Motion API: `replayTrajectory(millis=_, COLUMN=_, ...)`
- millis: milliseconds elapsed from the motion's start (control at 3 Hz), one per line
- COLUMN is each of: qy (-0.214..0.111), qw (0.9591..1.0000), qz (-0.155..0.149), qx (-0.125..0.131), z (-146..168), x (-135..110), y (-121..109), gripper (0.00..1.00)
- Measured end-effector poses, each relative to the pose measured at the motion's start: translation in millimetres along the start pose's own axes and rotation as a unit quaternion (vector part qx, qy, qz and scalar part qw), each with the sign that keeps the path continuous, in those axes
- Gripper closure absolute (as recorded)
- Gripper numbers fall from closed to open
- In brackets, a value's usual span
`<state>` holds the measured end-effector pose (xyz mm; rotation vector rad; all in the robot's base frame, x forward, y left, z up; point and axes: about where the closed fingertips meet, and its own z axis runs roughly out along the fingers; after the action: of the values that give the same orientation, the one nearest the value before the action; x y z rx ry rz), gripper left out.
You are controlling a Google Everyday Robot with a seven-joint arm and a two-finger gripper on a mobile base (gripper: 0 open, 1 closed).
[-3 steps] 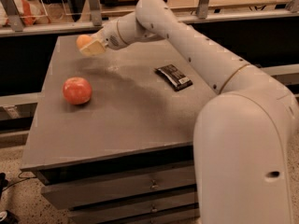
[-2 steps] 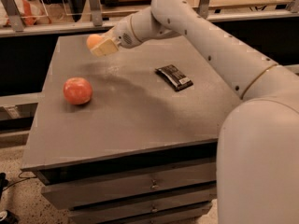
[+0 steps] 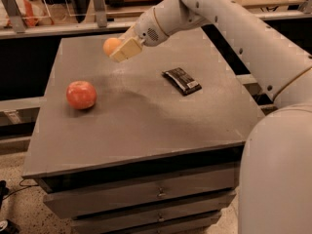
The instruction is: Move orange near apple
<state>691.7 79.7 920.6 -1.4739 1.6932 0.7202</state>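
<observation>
Camera view shows the gripper (image 3: 120,50) above the table's (image 3: 146,126) far side, squeezing the orange (image 3: 111,45) by its 2 sides. It looks small, light, firm and round, so it could roll. The apple (image 3: 81,94) sits well apart.

Noted gripper (image 3: 118,49) raised above the far left part of the grey table (image 3: 146,126), clamped on the orange (image 3: 110,45); cream finger pad (image 3: 128,48) pressed to the fruit's right side, other finger hidden behind it. Recorded the orange clear of the tabletop, soft shadow beneath. Found the apple (image 3: 81,94) resting on the table nearer the left front edge, well apart from the orange. Logged a black packet (image 3: 182,80) lying flat right of centre, apart from both fruits. Saw white arm (image 3: 219,13) entering from upper right, drawers (image 3: 158,194) below the tabletop.
</observation>
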Motion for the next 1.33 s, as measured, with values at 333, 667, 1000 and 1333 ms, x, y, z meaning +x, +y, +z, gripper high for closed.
replayTrajectory(millis=333, qy=0.045, qw=0.9983, qz=-0.011, qx=-0.036, z=-11, x=13, y=23, gripper=1.00)
replayTrajectory(millis=667, qy=0.050, qw=0.9977, qz=-0.010, qx=-0.046, z=-10, x=16, y=27, gripper=1.00)
replayTrajectory(millis=1000, qy=0.049, qw=0.9975, qz=0.000, qx=-0.052, z=-6, x=22, y=33, gripper=1.00)
replayTrajectory(millis=1333, qy=0.045, qw=0.9965, qz=0.019, qx=-0.067, z=6, x=32, y=48, gripper=1.00)
